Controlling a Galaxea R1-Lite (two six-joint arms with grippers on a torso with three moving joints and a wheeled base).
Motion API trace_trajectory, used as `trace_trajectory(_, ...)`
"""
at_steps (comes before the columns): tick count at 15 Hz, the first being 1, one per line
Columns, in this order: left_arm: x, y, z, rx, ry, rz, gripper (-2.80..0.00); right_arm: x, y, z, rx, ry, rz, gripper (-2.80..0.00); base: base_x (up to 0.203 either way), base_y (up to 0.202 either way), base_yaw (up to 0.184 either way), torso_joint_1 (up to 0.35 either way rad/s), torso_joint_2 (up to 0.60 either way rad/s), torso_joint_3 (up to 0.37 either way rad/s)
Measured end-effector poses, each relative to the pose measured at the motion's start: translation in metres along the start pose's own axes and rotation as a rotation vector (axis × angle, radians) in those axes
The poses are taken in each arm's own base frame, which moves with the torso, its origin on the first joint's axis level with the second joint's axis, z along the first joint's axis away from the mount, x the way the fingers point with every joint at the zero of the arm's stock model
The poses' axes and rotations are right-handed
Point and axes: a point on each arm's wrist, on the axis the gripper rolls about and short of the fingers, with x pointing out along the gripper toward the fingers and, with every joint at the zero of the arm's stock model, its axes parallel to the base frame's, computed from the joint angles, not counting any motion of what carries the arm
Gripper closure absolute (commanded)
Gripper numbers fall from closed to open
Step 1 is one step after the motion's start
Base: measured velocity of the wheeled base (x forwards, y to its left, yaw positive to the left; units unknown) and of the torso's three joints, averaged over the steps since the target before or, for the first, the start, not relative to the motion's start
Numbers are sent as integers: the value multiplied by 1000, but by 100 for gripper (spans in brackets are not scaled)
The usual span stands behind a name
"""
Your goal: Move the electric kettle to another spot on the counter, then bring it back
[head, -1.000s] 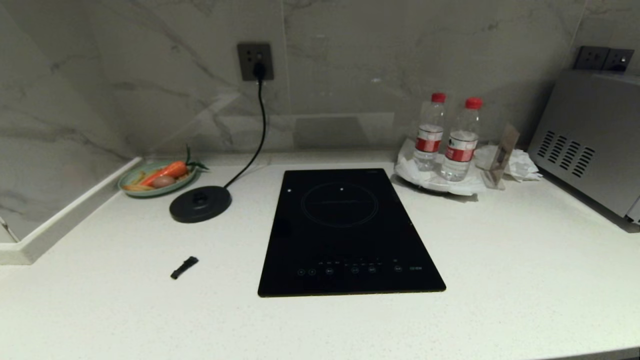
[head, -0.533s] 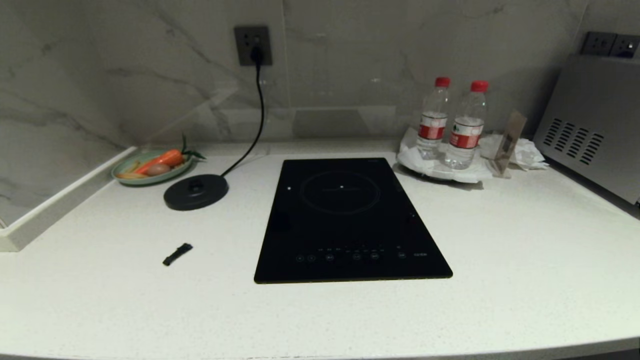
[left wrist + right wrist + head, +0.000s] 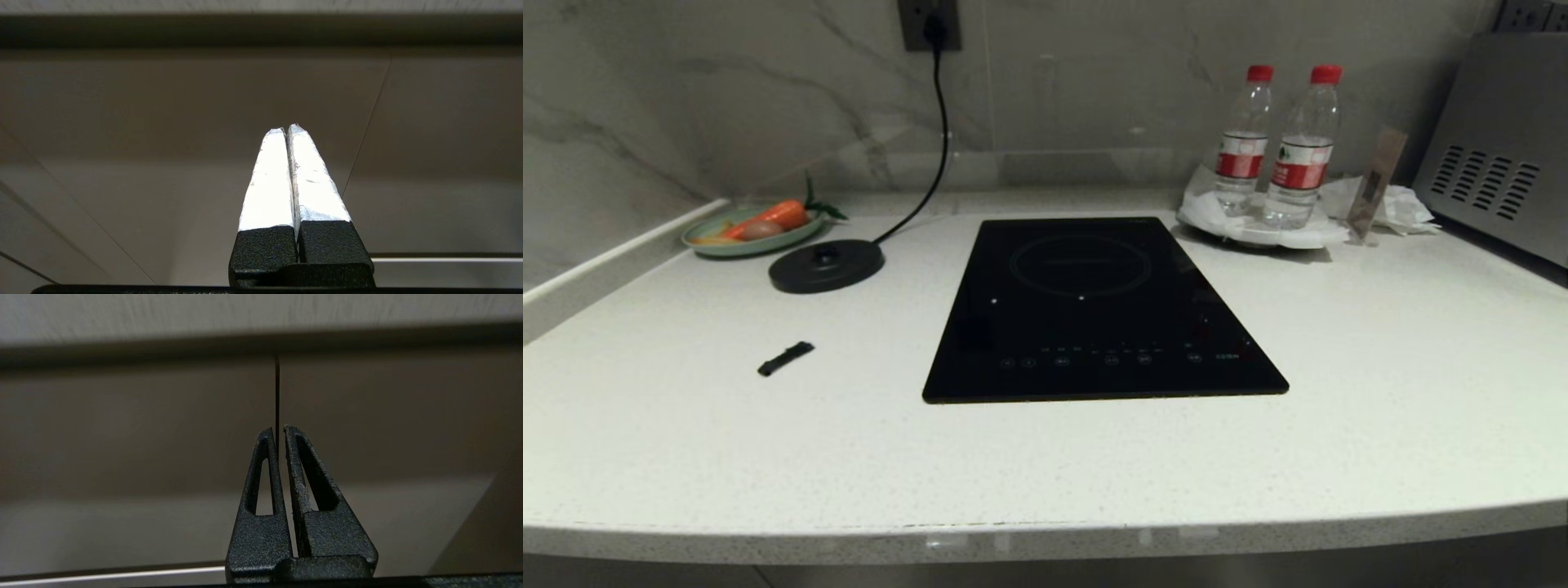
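Your left claw (image 3: 286, 130) is clenched on nothing, its taped fingers (image 3: 267, 179) pressed together, facing pale cabinet fronts below the desk edge. Your right claw (image 3: 278, 428) is likewise clenched and empty, pointing at a cabinet door seam. Neither arm shows in the head view. On the desk (image 3: 1380, 367), the hob (image 3: 1094, 310) sits at centre. Far left of it lies the corded base (image 3: 827, 265), bare, with a plate (image 3: 747, 233) of vegetables beyond. A small black piece (image 3: 786, 358) lies near left. Two bottles (image 3: 1270, 147) stand far right. You cannot see the kettle in any view.
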Motion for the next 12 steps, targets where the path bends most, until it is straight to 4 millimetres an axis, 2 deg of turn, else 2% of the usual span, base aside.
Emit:
trace_trajectory(4,0,0,0,0,0,-1,0,0,0,0,-1,-2,0,0,0,0,0,1,87,89)
trace_trajectory(12,0,0,0,0,0,1,0,0,0,0,0,-2,1,0,0,0,0,0,0,0)
